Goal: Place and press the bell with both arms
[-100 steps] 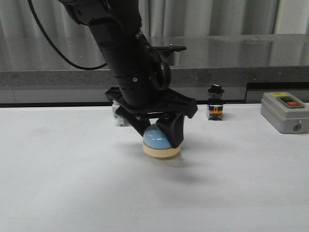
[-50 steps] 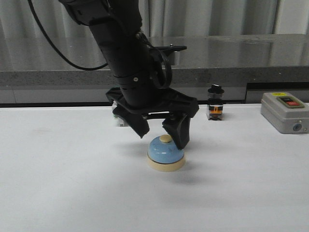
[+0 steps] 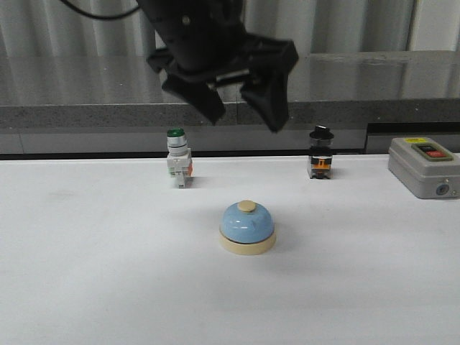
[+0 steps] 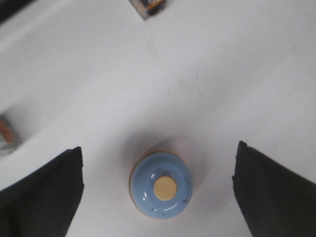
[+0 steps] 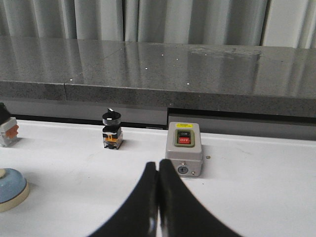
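The light-blue bell with a cream base and cream button stands alone on the white table, near the middle. My left gripper hangs open well above it, empty. In the left wrist view the bell lies between the two spread black fingers, apart from both. My right gripper is shut and empty, low over the table; it does not show in the front view. The bell's edge shows in the right wrist view.
A green-capped white switch and a black-capped switch stand behind the bell. A grey on/off box sits at the back right, also in the right wrist view. A dark stone ledge runs along the back.
My left gripper opened off the bell, left it on the table and rose high above it. The bell stays where it was set down.
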Available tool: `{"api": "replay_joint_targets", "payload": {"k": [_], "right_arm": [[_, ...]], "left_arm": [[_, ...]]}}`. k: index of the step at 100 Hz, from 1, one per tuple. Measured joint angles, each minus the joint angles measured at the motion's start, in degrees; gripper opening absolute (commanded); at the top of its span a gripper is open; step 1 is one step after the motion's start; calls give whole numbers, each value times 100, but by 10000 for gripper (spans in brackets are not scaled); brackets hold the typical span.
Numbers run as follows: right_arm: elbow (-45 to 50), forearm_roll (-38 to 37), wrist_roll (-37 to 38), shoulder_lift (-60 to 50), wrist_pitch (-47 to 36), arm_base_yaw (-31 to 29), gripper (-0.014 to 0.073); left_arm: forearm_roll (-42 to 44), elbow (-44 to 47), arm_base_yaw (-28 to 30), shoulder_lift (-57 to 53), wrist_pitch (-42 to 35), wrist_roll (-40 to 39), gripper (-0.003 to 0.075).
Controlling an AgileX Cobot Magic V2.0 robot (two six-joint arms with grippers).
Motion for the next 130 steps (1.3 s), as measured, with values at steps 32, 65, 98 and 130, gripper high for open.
{"api": "replay_joint_targets", "payload": {"k": [32,65,98,130], "right_arm": [[0,0,0,0,0,0,-60],[0,-10,0,0,0,0,-60],[0,-10,0,0,0,0,-60],[0,-10,0,0,0,0,-60]], "left_arm": [[21,374,622,-1166,-117,-51,585],[-155,2203,1392,-2707,-1139,-156,585],[-282,4225,2316,-4862,-1739,-155,585],[-294,5459,2602,-7001,-1728,-155,551]]}}
